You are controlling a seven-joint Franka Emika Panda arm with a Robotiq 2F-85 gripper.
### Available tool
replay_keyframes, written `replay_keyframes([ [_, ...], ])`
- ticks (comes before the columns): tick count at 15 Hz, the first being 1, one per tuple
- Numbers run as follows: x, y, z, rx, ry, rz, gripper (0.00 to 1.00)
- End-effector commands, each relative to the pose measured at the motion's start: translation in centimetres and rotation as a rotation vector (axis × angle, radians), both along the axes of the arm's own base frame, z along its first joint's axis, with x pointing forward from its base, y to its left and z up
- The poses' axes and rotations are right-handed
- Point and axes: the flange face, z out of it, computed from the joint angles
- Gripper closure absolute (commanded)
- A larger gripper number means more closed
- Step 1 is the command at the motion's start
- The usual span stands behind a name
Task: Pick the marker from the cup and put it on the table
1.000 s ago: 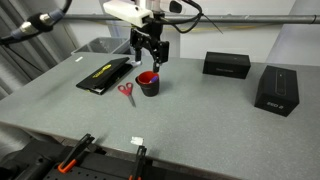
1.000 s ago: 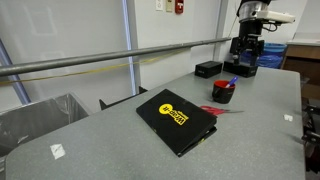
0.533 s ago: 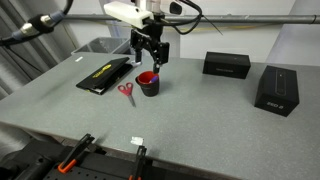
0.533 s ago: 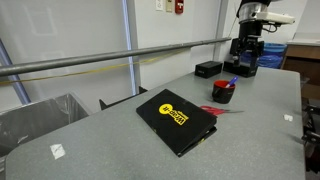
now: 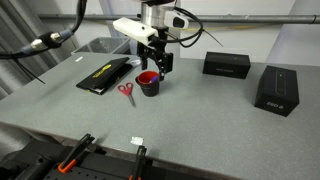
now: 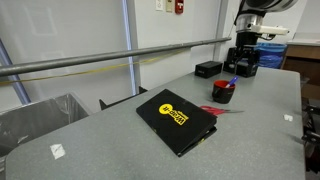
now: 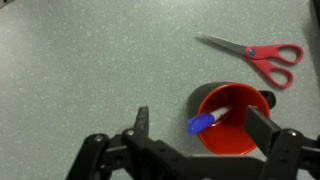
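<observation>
The black cup (image 7: 232, 120) with a red inside stands on the grey table (image 7: 80, 60). The blue marker (image 7: 207, 121) leans inside it, its blue cap over the rim. The cup also shows in both exterior views (image 5: 148, 84) (image 6: 223, 92). My gripper (image 7: 205, 125) is open and empty, its two fingers spread either side of the marker, just above the cup. In an exterior view the gripper (image 5: 159, 64) hangs over the cup's far side.
Red-handled scissors (image 7: 255, 55) lie beside the cup, also seen in an exterior view (image 5: 127, 93). A black book with a yellow mark (image 5: 104, 75) lies flat nearby. Two black boxes (image 5: 226, 65) (image 5: 279, 89) stand further off. A grey bin (image 6: 45, 115) sits past the table edge.
My gripper has moved straight down toward the cup. The marker, cup and scissors have not moved.
</observation>
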Motion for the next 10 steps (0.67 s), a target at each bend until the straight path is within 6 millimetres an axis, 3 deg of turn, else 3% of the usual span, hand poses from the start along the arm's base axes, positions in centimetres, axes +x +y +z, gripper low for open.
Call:
replay_keyframes([
  [1, 1.25, -0.61, -1.36, -0.008, -0.028, -0.045, 0.00],
  [10, 1.21, -1.59, -1.83, 0.080, -0.048, -0.115, 0.00],
])
